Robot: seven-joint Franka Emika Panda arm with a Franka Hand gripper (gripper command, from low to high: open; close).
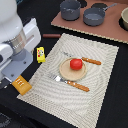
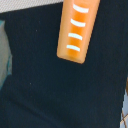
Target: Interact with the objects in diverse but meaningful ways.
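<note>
in the exterior view, the white robot arm (image 1: pixel 15 37) fills the view's left; its pincer is hidden, so whether it is open or closed cannot be told. the orange-yellow ridged rectangular pastry (image 1: pixel 21 84) lies at the near left corner of the beige woven placemat (image 1: pixel 100 85) on the black table (image 1: pixel 117 100). the round red tomato (image 1: pixel 75 63) sits on a tan round plate (image 1: pixel 67 74), between an orange-handled fork (image 1: pixel 70 83) and an orange-handled knife (image 1: pixel 86 60). a small bright yellow block (image 1: pixel 40 54) and a thin dark-brown sausage (image 1: pixel 51 35) lie near the arm. two grey pots (image 1: pixel 70 9) stand on a brown board (image 1: pixel 112 31).

in the wrist view, the pastry (image 2: pixel 77 30) shows white ridges, lying on the dark table (image 2: pixel 60 90); no pincer fingers are visible.
</note>
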